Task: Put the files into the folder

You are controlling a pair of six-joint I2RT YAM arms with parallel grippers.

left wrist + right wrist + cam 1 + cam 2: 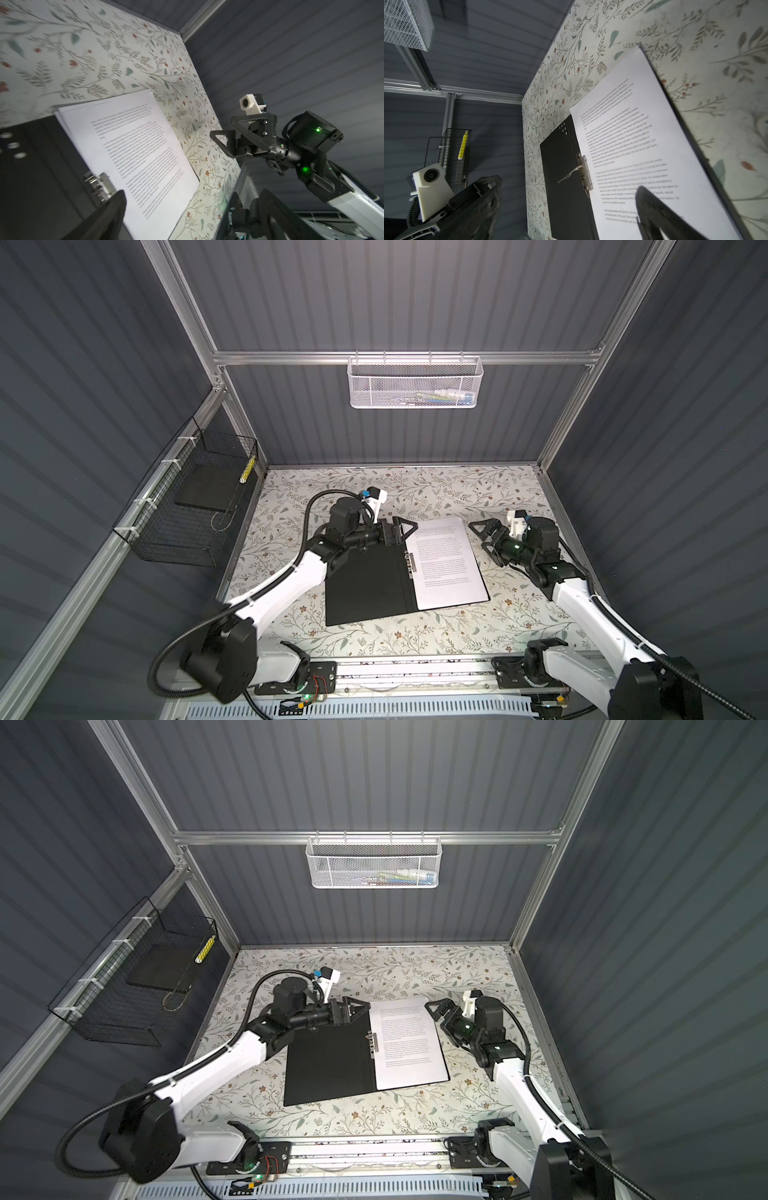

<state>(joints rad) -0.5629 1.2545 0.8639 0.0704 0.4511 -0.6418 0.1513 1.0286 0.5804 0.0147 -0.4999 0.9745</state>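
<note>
Open folder [365,593] lying flat at the centre of the floral table [415,635]. The files [446,560] rest on its 3 o'clock half, with a thin black margin showing along their 3 and 6 o'clock edges. The spine clip [410,562] has its lever lifted. At the folder's 12 o'clock edge sits the left gripper [409,529]; it is open and empty. At 2 o'clock, just off the paper, the right gripper [477,536] is released and empty. Bare tabletop lies at 6 and 12 o'clock.

folder [328,1065] spread flat | files [409,1044] on right half | right hand [436,1017] beside, jaws apart
</note>
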